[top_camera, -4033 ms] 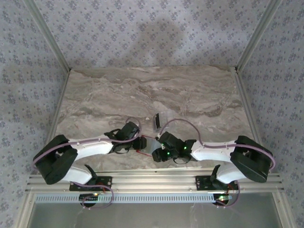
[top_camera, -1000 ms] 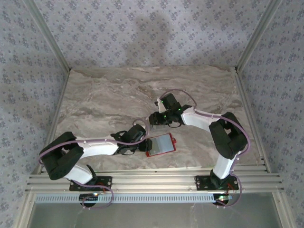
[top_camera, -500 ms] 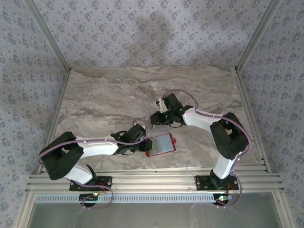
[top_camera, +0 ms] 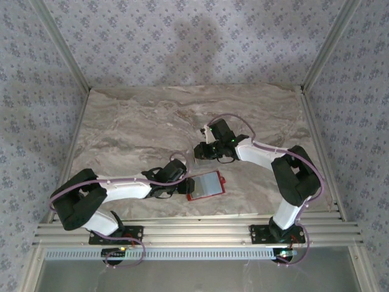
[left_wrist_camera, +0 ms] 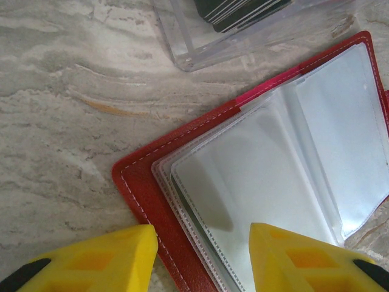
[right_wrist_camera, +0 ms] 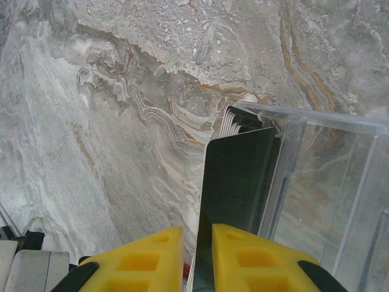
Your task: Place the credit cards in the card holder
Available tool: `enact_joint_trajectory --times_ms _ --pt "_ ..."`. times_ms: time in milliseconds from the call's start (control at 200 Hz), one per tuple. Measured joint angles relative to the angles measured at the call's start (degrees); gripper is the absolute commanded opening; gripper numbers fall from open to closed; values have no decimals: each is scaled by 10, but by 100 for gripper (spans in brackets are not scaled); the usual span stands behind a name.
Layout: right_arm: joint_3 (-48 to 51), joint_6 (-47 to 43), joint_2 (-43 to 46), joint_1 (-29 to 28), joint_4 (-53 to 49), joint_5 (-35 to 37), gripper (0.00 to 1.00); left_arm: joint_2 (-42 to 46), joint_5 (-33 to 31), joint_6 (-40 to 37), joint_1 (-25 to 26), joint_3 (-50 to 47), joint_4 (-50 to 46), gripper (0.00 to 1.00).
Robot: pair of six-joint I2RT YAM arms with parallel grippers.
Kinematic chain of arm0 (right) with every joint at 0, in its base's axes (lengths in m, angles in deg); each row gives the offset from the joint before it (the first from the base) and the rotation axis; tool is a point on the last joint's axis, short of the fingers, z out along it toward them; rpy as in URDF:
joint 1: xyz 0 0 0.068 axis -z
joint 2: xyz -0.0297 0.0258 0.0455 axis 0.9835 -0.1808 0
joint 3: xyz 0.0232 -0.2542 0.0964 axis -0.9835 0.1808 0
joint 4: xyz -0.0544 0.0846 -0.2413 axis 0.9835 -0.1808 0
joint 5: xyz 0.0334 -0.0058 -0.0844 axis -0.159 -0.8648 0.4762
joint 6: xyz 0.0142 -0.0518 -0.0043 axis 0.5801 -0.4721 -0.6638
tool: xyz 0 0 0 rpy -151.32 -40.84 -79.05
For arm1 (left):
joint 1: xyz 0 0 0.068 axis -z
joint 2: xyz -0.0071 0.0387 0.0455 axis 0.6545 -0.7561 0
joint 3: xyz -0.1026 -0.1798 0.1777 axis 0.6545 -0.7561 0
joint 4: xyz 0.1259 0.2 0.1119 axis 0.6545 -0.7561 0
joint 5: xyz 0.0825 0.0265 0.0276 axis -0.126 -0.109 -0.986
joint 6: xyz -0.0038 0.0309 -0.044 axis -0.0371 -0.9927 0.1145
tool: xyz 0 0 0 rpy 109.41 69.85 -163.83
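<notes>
Close to the front of the desk (top_camera: 121,134), the card holder (left_wrist_camera: 273,152) lies open and flat, silvery sleeves up. The left fingers (left_wrist_camera: 137,258) are spread apart, straddling one edge of it. Just beyond, the right fingers (right_wrist_camera: 217,250) are closing on one dark credit card (right_wrist_camera: 237,176) standing on edge at the edge of the clear box (right_wrist_camera: 328,176), with the other credit cards (right_wrist_camera: 234,118) stacked behind it.

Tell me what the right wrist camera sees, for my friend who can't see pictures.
A dark card stands on edge between two yellow jaws, right at the open side of a clear box that holds more cards. A grey marble table lies underneath.
</notes>
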Motion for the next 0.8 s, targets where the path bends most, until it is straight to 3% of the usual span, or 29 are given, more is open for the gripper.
enact_joint_trajectory --times_ms 400,799 --pt "2 2 9 0 -7 16 11 0 0 0 0 0 -1 45" --pt "22 6 93 0 -26 83 3 0 3 -2 -4 0 -1 45"
